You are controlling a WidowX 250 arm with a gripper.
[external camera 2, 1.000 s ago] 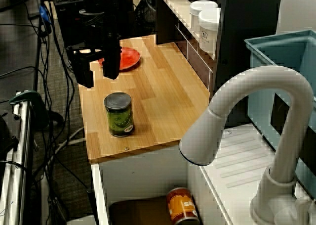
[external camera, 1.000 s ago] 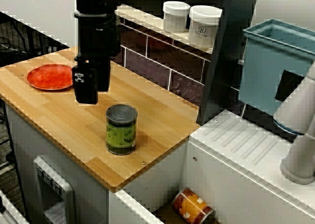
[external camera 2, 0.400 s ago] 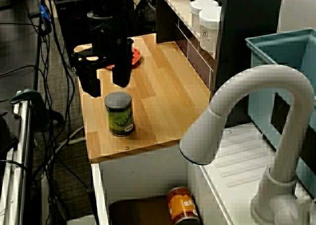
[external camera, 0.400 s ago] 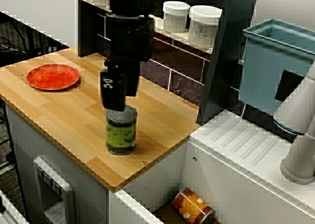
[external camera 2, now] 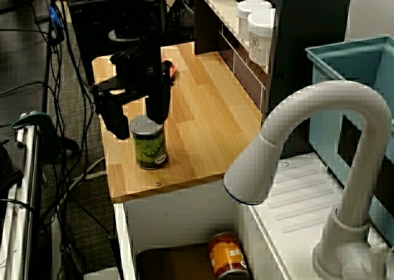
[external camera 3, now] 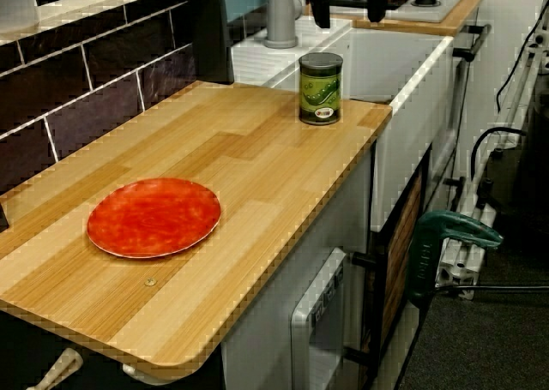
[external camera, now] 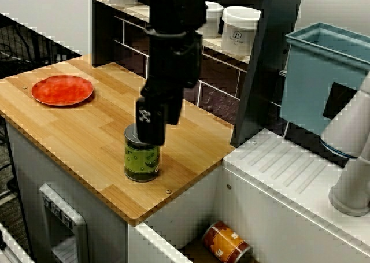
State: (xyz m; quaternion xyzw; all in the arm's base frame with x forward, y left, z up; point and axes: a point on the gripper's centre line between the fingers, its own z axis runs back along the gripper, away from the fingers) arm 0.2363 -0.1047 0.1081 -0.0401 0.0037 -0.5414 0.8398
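- In the view from the front, your gripper [external camera: 151, 137] hung over the can [external camera: 142, 159], and its near finger covered the can's top rim. You could not tell from here whether it touched, nor how far apart the fingers were.
- The can stood upright on the counter [external camera: 75, 136], near the corner next to the sink. The plate [external camera: 62, 90] lay well apart from it at the far left end.
- Two jars [external camera: 240, 30] sat on the shelf behind the arm, a bin [external camera: 324, 72] stood to the right, and an orange tin [external camera: 226, 243] lay on its side down in the sink.
- In the view over the faucet [external camera 2: 308, 126], your gripper [external camera 2: 140, 126] was spread wide, with one finger left of the can [external camera 2: 149, 149] and the other over its lid. Nothing was clamped between them.
- The arm hid most of the plate [external camera 2: 167, 71], and only a red sliver showed beside it.
- In the view along the counter [external camera 3: 257, 167], your gripper [external camera 3: 348, 13] showed only as two dark fingers at the top edge, parted. A clear gap lay between them and the can [external camera 3: 321, 90] below.
- The can stood near the far end, close to the front edge, and the plate [external camera 3: 153, 216] lay in the foreground.
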